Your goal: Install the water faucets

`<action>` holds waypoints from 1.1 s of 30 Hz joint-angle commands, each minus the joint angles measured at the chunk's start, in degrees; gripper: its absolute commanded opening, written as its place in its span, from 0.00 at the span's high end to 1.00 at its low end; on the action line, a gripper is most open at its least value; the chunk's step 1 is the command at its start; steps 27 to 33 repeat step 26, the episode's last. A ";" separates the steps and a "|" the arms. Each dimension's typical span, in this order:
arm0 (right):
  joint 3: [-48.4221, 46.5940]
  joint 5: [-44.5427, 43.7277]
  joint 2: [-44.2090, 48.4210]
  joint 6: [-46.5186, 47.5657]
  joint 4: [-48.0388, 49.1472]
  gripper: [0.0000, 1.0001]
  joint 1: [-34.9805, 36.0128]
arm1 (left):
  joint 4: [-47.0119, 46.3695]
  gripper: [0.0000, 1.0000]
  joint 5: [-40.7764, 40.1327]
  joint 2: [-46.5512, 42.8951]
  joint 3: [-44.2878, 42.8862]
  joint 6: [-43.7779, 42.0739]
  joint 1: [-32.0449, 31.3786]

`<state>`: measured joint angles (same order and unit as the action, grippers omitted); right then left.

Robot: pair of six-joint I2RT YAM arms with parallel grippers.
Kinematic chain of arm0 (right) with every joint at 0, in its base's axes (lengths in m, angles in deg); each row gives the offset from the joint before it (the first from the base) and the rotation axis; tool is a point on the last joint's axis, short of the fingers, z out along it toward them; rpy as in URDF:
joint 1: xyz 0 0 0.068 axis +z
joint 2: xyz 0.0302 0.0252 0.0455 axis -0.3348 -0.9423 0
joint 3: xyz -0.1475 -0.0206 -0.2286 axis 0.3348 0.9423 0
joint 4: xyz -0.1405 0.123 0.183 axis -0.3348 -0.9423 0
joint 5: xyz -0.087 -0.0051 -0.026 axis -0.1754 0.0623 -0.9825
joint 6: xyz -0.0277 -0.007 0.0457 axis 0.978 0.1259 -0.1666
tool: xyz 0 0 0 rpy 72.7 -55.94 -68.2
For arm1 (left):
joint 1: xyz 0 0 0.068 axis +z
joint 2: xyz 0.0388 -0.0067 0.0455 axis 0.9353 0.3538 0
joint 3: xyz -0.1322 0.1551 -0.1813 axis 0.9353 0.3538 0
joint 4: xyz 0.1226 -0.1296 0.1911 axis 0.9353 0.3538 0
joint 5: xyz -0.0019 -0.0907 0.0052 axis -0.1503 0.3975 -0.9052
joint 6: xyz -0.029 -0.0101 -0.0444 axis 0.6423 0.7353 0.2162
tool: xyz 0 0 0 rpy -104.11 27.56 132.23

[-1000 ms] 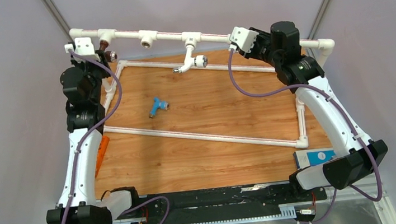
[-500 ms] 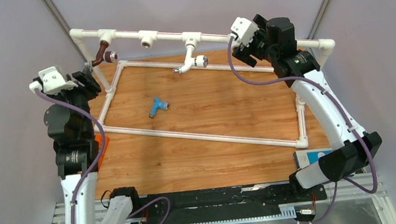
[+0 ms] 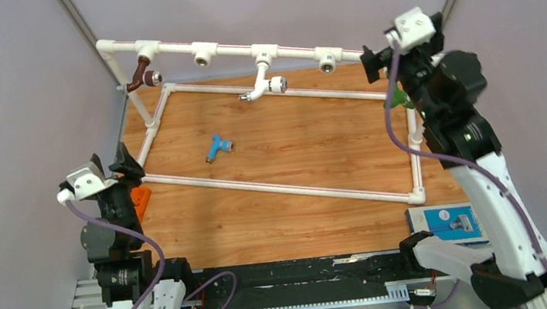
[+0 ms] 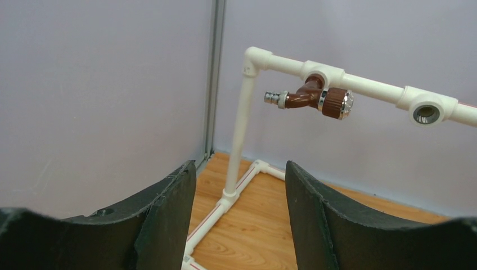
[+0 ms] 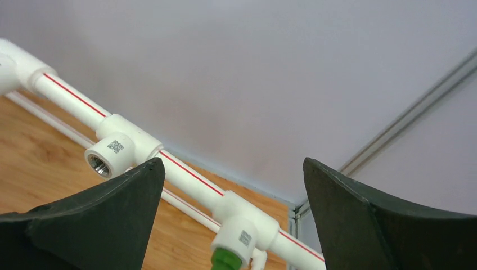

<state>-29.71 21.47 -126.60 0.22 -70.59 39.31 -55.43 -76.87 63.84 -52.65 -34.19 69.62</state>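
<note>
The white pipe frame (image 3: 227, 51) spans the back of the wooden board. A dark brown faucet (image 3: 143, 74) (image 4: 315, 100) is screwed into its leftmost tee. A white faucet (image 3: 262, 84) hangs from the third tee. Two tees (image 3: 202, 54) (image 3: 327, 59) hold nothing. A light blue faucet (image 3: 217, 147) lies loose on the board. A green faucet (image 5: 228, 260) (image 3: 401, 97) sits in the far-right tee (image 5: 247, 225), mostly hidden behind my right arm. My left gripper (image 3: 125, 162) (image 4: 239, 169) stands open at the board's left edge, well back from the brown faucet. My right gripper (image 3: 369, 64) (image 5: 232, 163) is open just above the green faucet's tee.
An orange object (image 3: 138, 201) lies at the board's left edge beside my left arm. A blue box (image 3: 449, 221) rests at the near right corner. The frame's lower pipes (image 3: 274, 188) cross the board diagonally. Grey walls close in on both sides.
My left arm has drawn back from the brown faucet toward the near left. My right gripper opened wide and swung right off the rail, uncovering the fourth tee.
</note>
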 commanded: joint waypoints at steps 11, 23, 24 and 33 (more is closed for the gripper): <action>42.07 -13.96 41.55 -13.89 26.06 0.00 0.03 | -8.12 0.30 1.64 -17.30 15.06 4.85 -0.16; 56.68 -18.19 59.77 -18.65 15.86 0.00 0.03 | -8.20 0.28 -0.39 -18.36 23.76 11.89 -0.16; 57.38 -18.19 60.38 -18.39 15.76 0.00 0.03 | -8.72 0.28 -0.48 -18.27 24.29 11.36 -0.16; 58.35 -18.27 61.53 -17.86 15.94 0.00 -0.06 | -9.25 0.28 -0.74 -17.92 24.30 9.87 -0.16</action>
